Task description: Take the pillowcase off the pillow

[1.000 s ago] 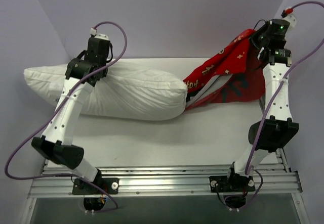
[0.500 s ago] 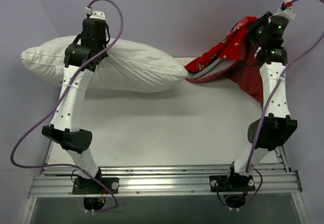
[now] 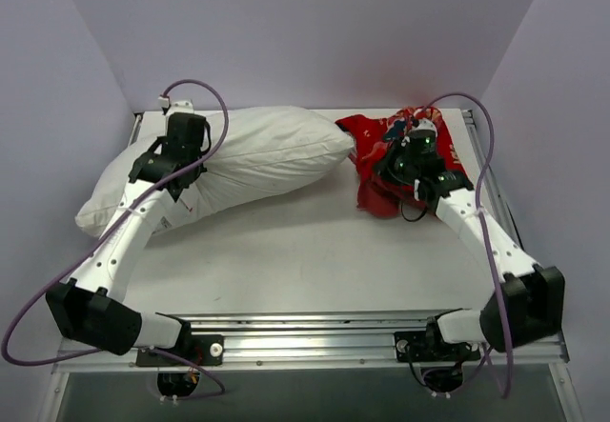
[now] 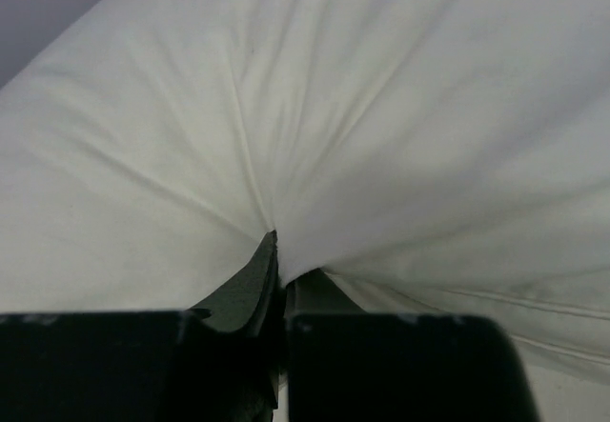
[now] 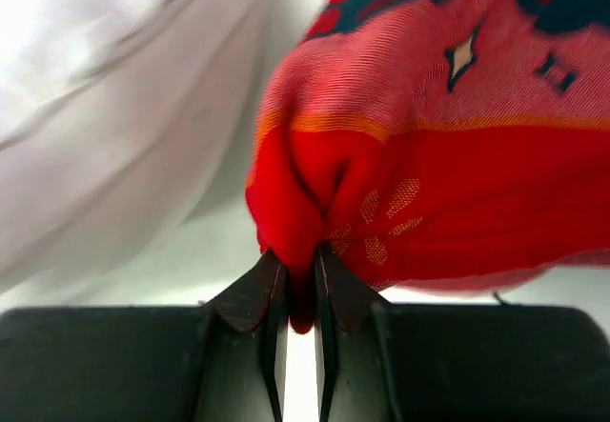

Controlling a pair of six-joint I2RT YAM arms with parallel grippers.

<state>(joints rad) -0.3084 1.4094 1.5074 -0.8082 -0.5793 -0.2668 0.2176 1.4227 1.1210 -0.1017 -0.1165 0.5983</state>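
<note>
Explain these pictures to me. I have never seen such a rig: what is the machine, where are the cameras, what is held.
Two robot arms are bolted at the near edge of a table. The wide picture looks down from above and behind them; each close-up comes from a camera on one wrist. On the table lie a plain white pillow and, bunched at its right end, a red printed pillowcase. The left end effector is pinched shut on a fold of the pillow; the right end effector is shut on the pillowcase.
</note>
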